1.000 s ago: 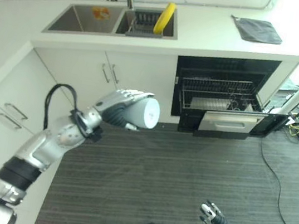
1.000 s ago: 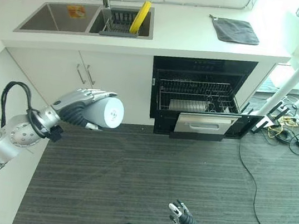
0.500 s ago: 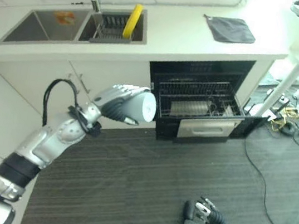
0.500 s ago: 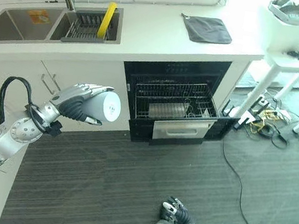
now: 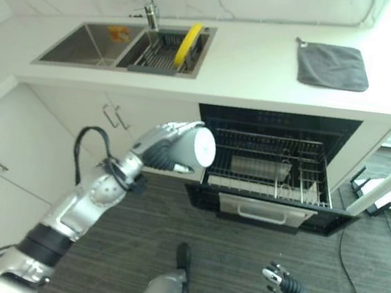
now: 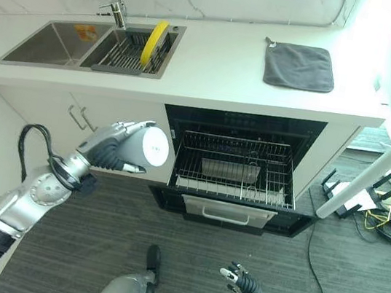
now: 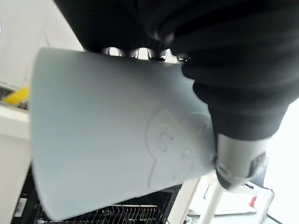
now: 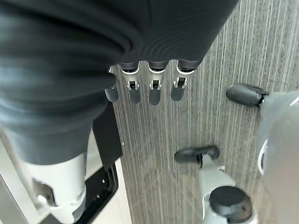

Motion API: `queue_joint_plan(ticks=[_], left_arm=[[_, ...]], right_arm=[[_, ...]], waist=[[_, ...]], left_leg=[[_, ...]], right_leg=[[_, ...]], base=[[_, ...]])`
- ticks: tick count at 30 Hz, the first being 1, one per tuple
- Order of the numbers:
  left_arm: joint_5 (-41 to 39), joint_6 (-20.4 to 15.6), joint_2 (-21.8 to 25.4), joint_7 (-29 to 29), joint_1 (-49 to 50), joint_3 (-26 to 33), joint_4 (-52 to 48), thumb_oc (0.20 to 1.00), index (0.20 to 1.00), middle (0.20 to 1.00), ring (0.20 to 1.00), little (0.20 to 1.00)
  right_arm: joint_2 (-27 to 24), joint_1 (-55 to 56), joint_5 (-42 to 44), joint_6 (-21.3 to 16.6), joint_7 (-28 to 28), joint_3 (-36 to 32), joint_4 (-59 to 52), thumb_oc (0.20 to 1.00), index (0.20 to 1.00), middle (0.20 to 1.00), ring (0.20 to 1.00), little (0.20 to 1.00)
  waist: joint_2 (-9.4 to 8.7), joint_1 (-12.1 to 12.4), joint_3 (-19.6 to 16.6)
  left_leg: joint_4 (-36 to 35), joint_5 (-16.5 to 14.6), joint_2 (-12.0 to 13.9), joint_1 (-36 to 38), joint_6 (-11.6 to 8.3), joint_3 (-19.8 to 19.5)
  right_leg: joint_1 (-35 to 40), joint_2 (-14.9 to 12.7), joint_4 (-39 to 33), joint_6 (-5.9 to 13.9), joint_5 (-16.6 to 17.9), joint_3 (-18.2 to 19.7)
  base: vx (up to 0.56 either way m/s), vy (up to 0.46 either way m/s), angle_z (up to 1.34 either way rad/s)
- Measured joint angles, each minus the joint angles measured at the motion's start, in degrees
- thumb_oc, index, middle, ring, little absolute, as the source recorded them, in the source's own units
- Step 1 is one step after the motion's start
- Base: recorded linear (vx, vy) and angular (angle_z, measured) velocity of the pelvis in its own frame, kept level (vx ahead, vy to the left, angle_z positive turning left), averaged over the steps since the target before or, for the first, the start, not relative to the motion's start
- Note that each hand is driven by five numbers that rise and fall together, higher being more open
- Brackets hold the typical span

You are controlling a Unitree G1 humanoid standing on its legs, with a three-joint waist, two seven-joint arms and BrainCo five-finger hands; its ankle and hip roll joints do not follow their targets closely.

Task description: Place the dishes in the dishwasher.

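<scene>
Left eye view: left hand (image 5: 160,146) wrapped round white cup (image 5: 200,147), near dishwasher (image 5: 272,174) rack.

My view has swung since a second ago, so the whole kitchen sits differently in frame and I now face the open dishwasher (image 6: 236,169) more squarely. Against that, my left hand (image 5: 160,146) with the white cup (image 5: 200,146) has come closer to the machine: a second ago it hung before the cabinet doors, well apart from the opening, and now the cup's round end lies just beside the left edge of the pulled-out rack (image 5: 273,168). My right hand (image 6: 243,281) hangs a little further right than half a second ago.
</scene>
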Motion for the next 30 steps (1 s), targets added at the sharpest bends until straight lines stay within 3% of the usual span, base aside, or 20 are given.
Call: queue_joint_plan(ticks=[2, 3, 5, 10, 12, 14, 15, 16, 18, 19, 21, 22, 23, 24, 25, 26, 27, 28, 30], left_arm=[[0.3, -0.1, 1.1, -0.1, -1.3, 0.3, -0.4, 0.2, 0.2, 0.2, 0.2, 0.2], [0.3, -0.8, 1.0, -0.1, -2.1, 0.3, 0.0, 0.2, 0.2, 0.2, 0.2, 0.2], [0.3, -1.0, 1.1, -0.2, -2.3, 0.3, 1.6, 0.2, 0.2, 0.2, 0.2, 0.2], [0.3, -1.2, 2.5, -0.6, -2.2, 1.3, 1.8, 0.2, 0.2, 0.2, 0.2, 0.2], [0.3, -2.2, 3.1, -0.6, -2.3, 1.7, 1.8, 0.2, 0.2, 0.2, 0.2, 0.2], [0.4, -3.3, 3.7, -0.7, -2.4, 1.6, 1.7, 0.2, 0.2, 0.2, 0.2, 0.2], [0.4, -3.4, 4.4, -0.6, -2.5, 1.6, 1.7, 0.2, 0.2, 0.2, 0.2, 0.2], [0.4, -3.2, 5.4, -0.6, -2.5, 1.4, 1.7, 0.2, 0.2, 0.2, 0.2, 0.2], [0.8, -2.9, 7.3, -0.5, -2.5, 1.2, 1.8, 0.2, 0.2, 0.2, 0.2, 0.2], [0.7, -2.5, 9.6, -0.2, -3.5, -0.4, 2.3, 0.2, 0.2, 0.2, 0.2, 0.2], [0.6, -2.1, 10.9, 0.0, -4.6, -1.0, 3.4, 0.2, 0.2, 0.2, 0.2, 0.2], [0.3, -1.5, 10.9, 0.1, -4.0, -1.0, 3.2, 0.2, 0.2, 0.2, 0.2, 0.2], [0.2, -0.8, 9.1, 0.1, -3.6, -1.4, 2.5, 0.2, 0.2, 0.2, 0.2, 0.2], [0.1, 0.1, 8.5, 0.0, -3.6, -2.2, -0.7, 0.2, 0.2, 0.2, 0.2, 0.2], [-0.6, 0.2, 8.6, 0.0, -3.6, -2.3, -3.4, 0.2, 0.2, 0.2, 0.2, 0.2], [-2.1, -0.3, 9.2, 0.0, -3.6, -2.2, -5.1, 0.2, 0.2, 0.2, 0.2, 0.2], [-2.8, -0.5, 9.6, -0.1, -3.8, -2.0, -5.1, 0.2, 0.2, 0.2, 0.2, 0.2], [-4.0, -0.5, 9.2, -0.3, -4.0, -1.4, -5.0, 0.2, 0.2, 0.2, 0.2, 0.2], [-4.0, -0.8, 9.0, -0.5, -4.7, -0.6, -4.3, 0.2, 0.2, 0.2, 0.2, 0.2]], right_arm=[[-0.8, 0.7, -0.1, 0.1, -0.4, -0.1, -0.2, 1.0, 1.0, 1.0, 1.0, 1.0], [-1.0, 2.1, -0.1, 0.2, -0.5, -0.3, -0.3, 1.0, 1.0, 1.0, 1.0, 1.0], [0.2, 4.0, -0.1, 0.4, -1.6, -0.7, -0.1, 1.0, 1.0, 1.0, 1.0, 1.0], [3.1, 3.8, -0.2, 1.0, -2.6, -2.4, 0.0, 1.0, 1.0, 1.0, 1.0, 1.0], [3.0, 2.9, -0.3, 0.7, -2.6, -2.4, -0.2, 1.0, 1.0, 1.0, 1.0, 1.0], [3.0, 3.5, -0.3, 0.2, -2.3, -2.2, -0.4, 1.0, 1.0, 1.0, 1.0, 1.0], [2.9, 3.5, -0.3, -0.1, -2.1, -2.2, -1.1, 1.0, 1.0, 1.0, 1.0, 1.0], [2.8, 3.3, -0.3, -0.3, -1.5, -1.9, -1.4, 1.0, 1.0, 1.0, 1.0, 1.0], [2.7, 2.0, -0.5, -0.4, -0.7, -0.8, -1.8, 1.0, 1.0, 1.0, 1.0, 1.0], [2.7, 1.4, -0.8, -0.2, 0.2, -0.1, -2.6, 1.0, 1.0, 1.0, 1.0, 1.0], [3.4, 1.9, -0.8, 0.4, 1.1, 0.1, -3.3, 1.0, 1.0, 1.0, 1.0, 1.0], [3.7, 3.1, -0.8, 0.7, 1.5, 0.1, -4.1, 1.0, 1.0, 1.0, 1.0, 1.0], [2.1, 3.6, -0.8, 1.3, 1.4, 0.0, -4.4, 1.0, 1.0, 1.0, 1.0, 1.0], [0.5, 4.7, -0.8, 1.5, 1.1, -1.2, -4.7, 1.0, 1.0, 1.0, 1.0, 1.0], [-0.3, 4.9, -0.7, 1.7, 0.7, -2.1, -4.4, 1.0, 1.0, 1.0, 1.0, 1.0], [-2.3, 3.9, -0.4, 2.2, 0.2, -2.4, -3.4, 1.0, 1.0, 1.0, 1.0, 1.0], [-3.5, 3.2, -0.2, 2.2, -0.1, -2.5, -2.9, 1.0, 1.0, 1.0, 1.0, 1.0], [-5.2, 2.8, -0.1, 2.2, -0.5, -3.3, -2.8, 1.0, 1.0, 1.0, 1.0, 1.0], [-6.7, 2.8, 0.0, 2.1, -0.8, -5.2, -2.3, 1.0, 1.0, 1.0, 1.0, 1.0]], waist=[[0.92, -1.3, -0.5], [2.12, -1.6, -0.9], [1.12, -1.5, -0.6], [-0.03, 0.4, -0.3], [-0.01, 0.4, 0.3], [-0.79, 0.3, 0.7], [-1.53, 0.4, 0.9], [-1.97, 0.6, 0.9], [-2.2, 0.3, 1.1], [-2.2, 0.0, 1.2], [-2.2, 0.0, 1.4], [-3.43, 0.1, 1.4], [-1.77, -0.1, 1.7], [-0.08, -0.6, 1.4], [0.68, -0.6, 1.4], [0.81, -0.5, 1.3], [0.96, -1.0, 1.2], [1.41, -3.1, 0.8], [3.37, -5.1, -0.2]], left_leg=[[0.4, 0.7, -1.6, 3.1, 1.25, 0.2], [0.1, 2.0, -2.1, 6.3, 3.46, -0.1], [-1.9, 1.5, -4.7, 8.4, 6.2, -0.4], [-1.9, -0.5, -9.5, 9.0, 9.01, -1.6], [-0.3, -1.6, -9.4, 8.8, 10.16, -2.3], [0.7, -3.1, -9.1, 9.7, 9.72, -3.2], [0.9, -3.2, -9.0, 9.6, 9.62, -3.1], [1.3, -3.3, -8.8, 8.7, 9.38, -3.0], [1.9, -3.3, -8.0, 7.4, 9.14, -2.9], [2.0, -3.1, -7.7, 6.8, 8.52, -3.0], [1.9, -2.0, -5.7, 6.4, 6.24, -4.0], [1.7, -2.0, -4.5, 6.4, 4.41, -5.0], [1.2, -1.7, -1.7, 6.2, 2.81, -5.1], [-0.1, -0.3, 1.8, 6.8, 0.86, -3.6], [-0.2, 1.8, 3.1, 7.0, -0.68, -3.8], [-0.1, 3.4, 3.3, 7.8, -1.04, -4.7], [-0.1, 3.2, 2.7, 8.4, -1.05, -4.7], [-0.5, 3.2, 2.2, 9.4, -1.14, -4.0], [-2.5, 4.5, 2.8, 12.0, -1.4, -1.5]], right_leg=[[0.3, -0.7, 0.3, 1.14, -0.8, 0.4], [0.5, -0.6, 1.5, 2.78, -2.0, 0.5], [-0.1, -3.3, 5.1, 4.53, -3.4, 0.3], [-1.9, -8.9, 10.7, 7.92, -6.6, 0.2], [-5.4, -10.0, 20.7, 9.44, -7.6, 0.7], [-11.2, -12.2, 33.2, 10.26, -9.0, 4.6], [-12.4, -13.4, 32.6, 9.73, -9.4, 5.6], [-14.1, -15.4, 27.1, 9.94, -9.2, 5.4], [-14.3, -18.6, 14.3, 12.25, -4.7, 5.5], [-15.1, -19.8, 10.5, 15.28, -0.2, 8.4], [-14.7, -17.5, 8.9, 13.86, 1.9, 8.5], [-11.2, -13.8, 5.3, 11.4, 4.2, 6.4], [-9.4, -10.7, 2.9, 10.39, 7.1, 5.3], [-8.3, -7.7, 0.9, 8.35, 7.0, 3.7], [-7.6, -5.9, -1.2, 7.49, 7.8, 3.6], [-8.0, -5.9, -2.5, 6.18, 8.3, 5.2], [-7.8, -6.7, -2.1, 6.32, 8.8, 6.2], [-7.7, -7.3, -2.1, 6.43, 8.7, 6.5], [-7.2, -7.0, -2.1, 6.61, 8.6, 6.8]], base=[[0.12, 0.164, -0.13], [0.12, 0.197, 0.07], [0.08, 0.143, 0.19], [0.07, 0.109, 0.18], [0.02, -0.034, 0.17], [-0.01, -0.212, 0.25], [-0.02, -0.321, 0.08], [-0.03, -0.404, -0.07], [-0.02, -0.483, -0.12], [0.02, -0.555, 0.04], [0.01, -0.42, 0.24], [-0.01, -0.263, 0.44], [-0.02, -0.236, 0.59], [-0.06, -0.068, 0.4], [-0.07, 0.033, -0.18], [-0.05, 0.153, -0.59], [0.0, 0.151, -0.62], [0.01, 0.121, -0.3], [0.02, 0.043, -0.19]])
